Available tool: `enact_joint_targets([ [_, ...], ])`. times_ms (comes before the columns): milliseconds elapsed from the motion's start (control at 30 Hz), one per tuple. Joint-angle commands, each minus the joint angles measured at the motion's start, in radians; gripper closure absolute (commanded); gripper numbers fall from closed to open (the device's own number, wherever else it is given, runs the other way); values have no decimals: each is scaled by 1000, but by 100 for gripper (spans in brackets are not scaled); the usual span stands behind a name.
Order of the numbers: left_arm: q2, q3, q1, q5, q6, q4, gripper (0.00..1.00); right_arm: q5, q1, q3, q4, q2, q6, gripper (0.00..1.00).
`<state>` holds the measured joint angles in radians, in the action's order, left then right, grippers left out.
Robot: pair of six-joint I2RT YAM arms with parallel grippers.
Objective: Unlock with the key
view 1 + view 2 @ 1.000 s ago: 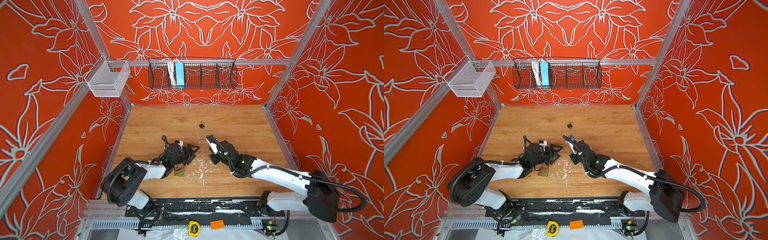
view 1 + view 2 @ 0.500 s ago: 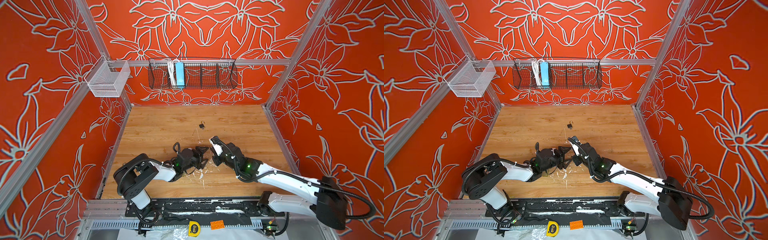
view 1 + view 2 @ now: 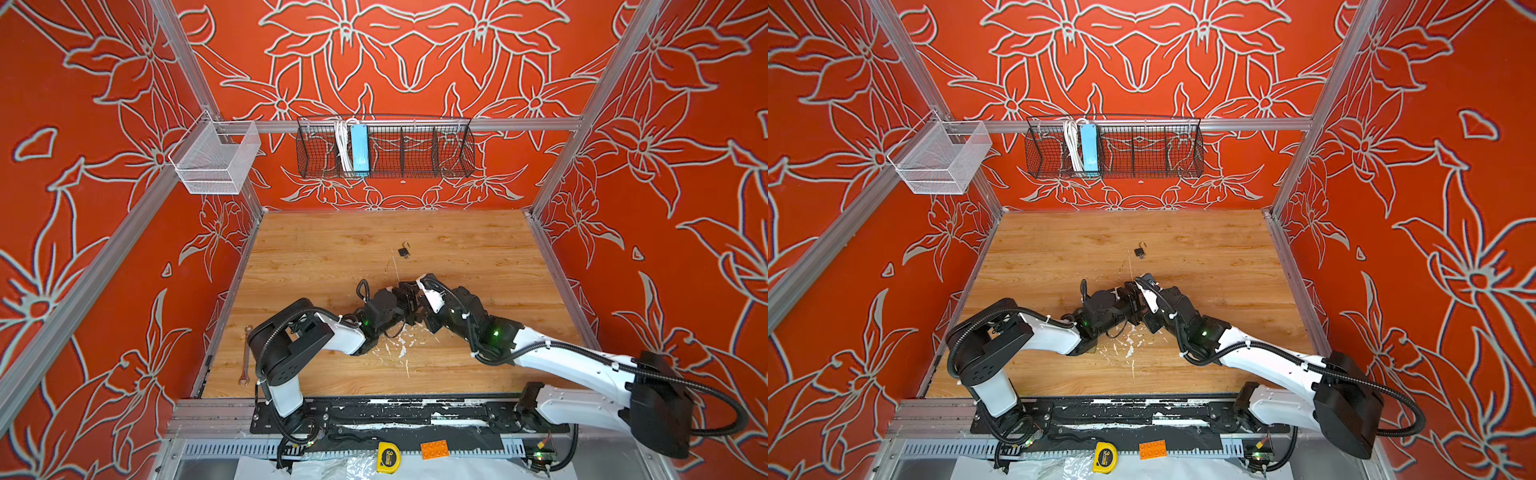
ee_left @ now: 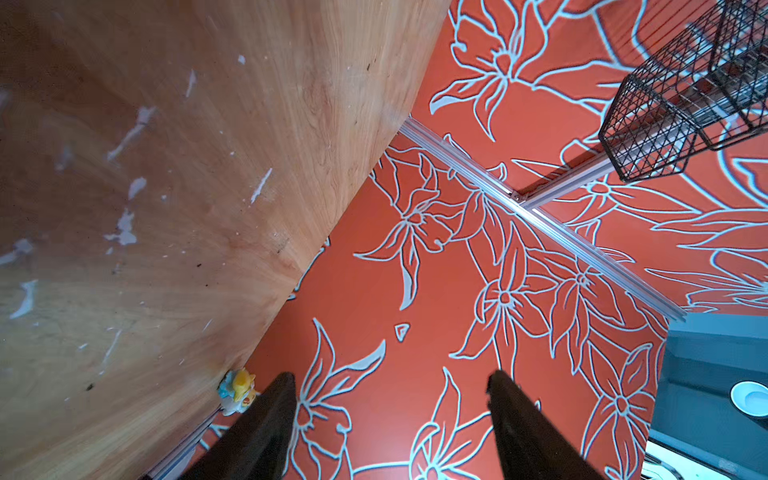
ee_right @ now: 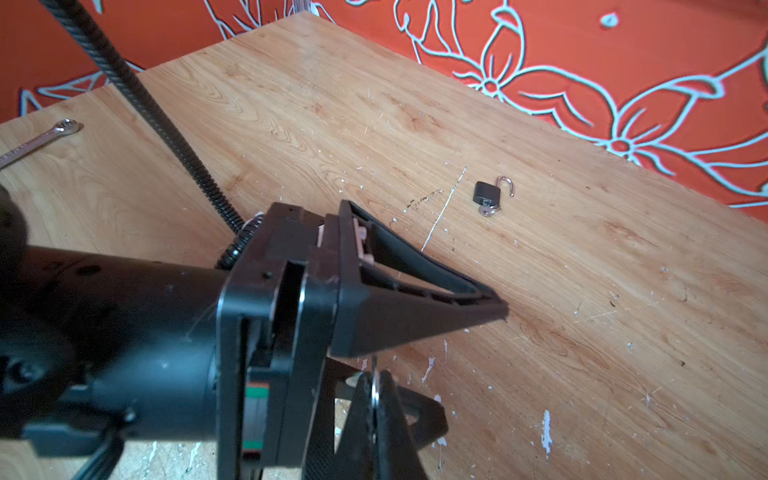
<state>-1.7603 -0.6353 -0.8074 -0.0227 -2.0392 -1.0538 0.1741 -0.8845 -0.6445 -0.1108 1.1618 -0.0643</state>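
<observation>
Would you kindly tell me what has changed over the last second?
The left gripper swung rightward to close beside the right gripper, its fingers open and holding nothing. The right gripper stayed shut, nearly in place; the small black padlock lay untouched.

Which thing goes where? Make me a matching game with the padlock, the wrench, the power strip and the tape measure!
Things:
1. padlock
2. wrench
3. blue power strip
4. yellow tape measure

Places:
A. inside the black wire basket on the back wall
B. in front of the table, beside the orange brick
C. mid-table, with its shackle open
D. along the table's left edge

Pairs: 1-C, 2-D, 3-A, 4-B.
</observation>
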Motion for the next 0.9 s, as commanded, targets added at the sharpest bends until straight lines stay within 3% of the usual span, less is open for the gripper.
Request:
enact_joint_targets([
  [0, -18, 1, -6, 18, -56, -90, 32, -3, 2, 16, -32, -11, -9, 100],
  [433, -9, 38, -6, 72, -38, -195, 68, 25, 2, 18, -16, -33, -1, 100],
  [867, -25, 61, 1, 81, -20, -232, 81, 47, 2, 36, -14, -93, 6, 100],
])
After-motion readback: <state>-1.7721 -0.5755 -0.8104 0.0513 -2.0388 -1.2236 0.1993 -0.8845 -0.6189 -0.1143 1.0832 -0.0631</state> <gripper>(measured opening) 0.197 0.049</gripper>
